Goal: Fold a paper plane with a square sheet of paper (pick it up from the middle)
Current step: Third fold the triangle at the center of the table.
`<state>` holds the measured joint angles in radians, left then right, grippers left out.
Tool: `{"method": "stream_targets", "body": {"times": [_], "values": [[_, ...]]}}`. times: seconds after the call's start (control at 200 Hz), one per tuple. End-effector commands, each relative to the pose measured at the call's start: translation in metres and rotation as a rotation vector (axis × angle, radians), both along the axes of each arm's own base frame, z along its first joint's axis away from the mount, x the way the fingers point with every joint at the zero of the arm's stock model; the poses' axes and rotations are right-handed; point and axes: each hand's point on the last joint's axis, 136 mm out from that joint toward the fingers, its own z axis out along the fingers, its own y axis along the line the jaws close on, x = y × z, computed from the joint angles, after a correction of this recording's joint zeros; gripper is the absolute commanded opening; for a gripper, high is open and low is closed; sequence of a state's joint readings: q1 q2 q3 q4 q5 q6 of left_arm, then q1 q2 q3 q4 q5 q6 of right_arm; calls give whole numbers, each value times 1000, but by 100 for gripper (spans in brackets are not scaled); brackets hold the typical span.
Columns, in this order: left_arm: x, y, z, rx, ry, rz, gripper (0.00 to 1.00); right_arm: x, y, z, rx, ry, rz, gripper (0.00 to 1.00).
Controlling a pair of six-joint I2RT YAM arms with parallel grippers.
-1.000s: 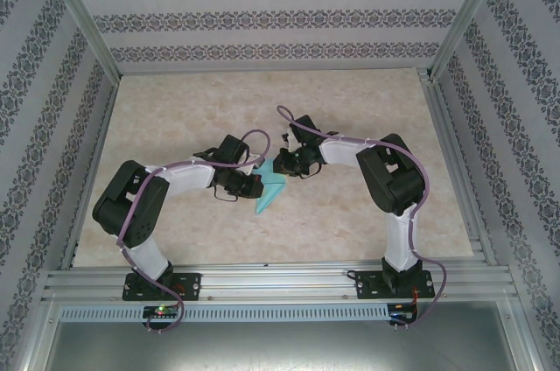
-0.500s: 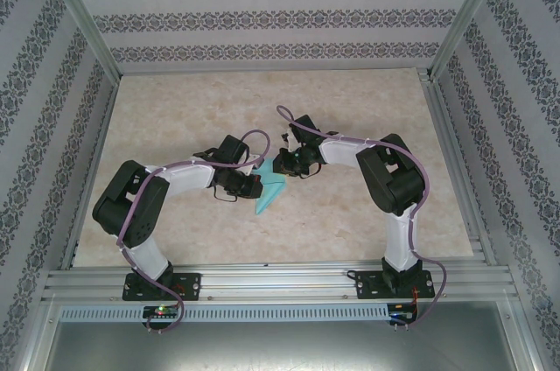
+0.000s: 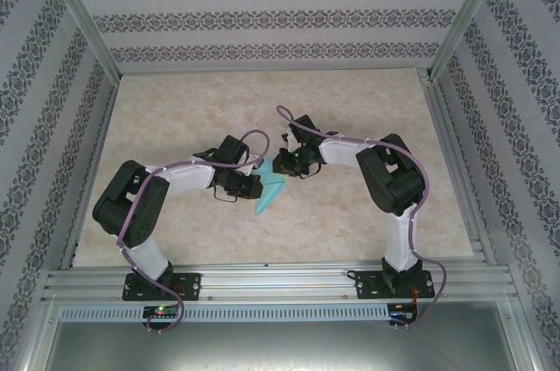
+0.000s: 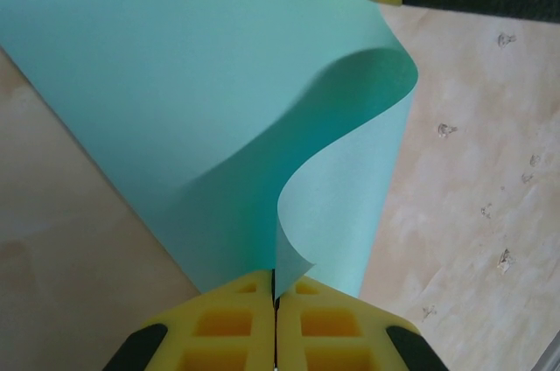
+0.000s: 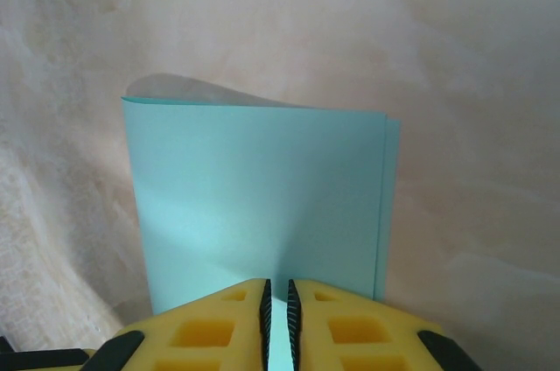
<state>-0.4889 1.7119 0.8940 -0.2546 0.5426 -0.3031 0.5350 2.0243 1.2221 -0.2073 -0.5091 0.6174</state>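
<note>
Turquoise square sheet of paper (image 4: 175, 82) — plain — in left gripper (image 4: 275, 288), right gripper (image 5: 278, 297) part open over it

marbled beige tabletop (image 3: 367, 100) | patterned walls (image 3: 262, 12) | aluminium rail (image 3: 280, 282) at near edge

1. The folded paper sheet (image 3: 269, 192) is plain turquoise.
2. The finger pads (image 4: 232, 327) are yellow.
3. The table (image 3: 350, 222) is cream, faintly marbled.
4. The walls (image 3: 262, 21) carry dark floral stripes on white.
5. The arms (image 3: 179, 180) are black and white; the cables (image 3: 259, 133) are purple.
</note>
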Motion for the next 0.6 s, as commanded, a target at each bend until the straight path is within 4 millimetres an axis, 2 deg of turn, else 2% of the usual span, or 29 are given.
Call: {"method": "stream_targets", "body": {"times": [0.0, 0.595], "values": [[-5, 5, -10, 4, 60, 24, 9, -14, -13, -26, -103, 53, -3, 18], [0, 2, -11, -6, 45, 28, 11, -16, -13, -28, -109, 58, -4, 18]]}}
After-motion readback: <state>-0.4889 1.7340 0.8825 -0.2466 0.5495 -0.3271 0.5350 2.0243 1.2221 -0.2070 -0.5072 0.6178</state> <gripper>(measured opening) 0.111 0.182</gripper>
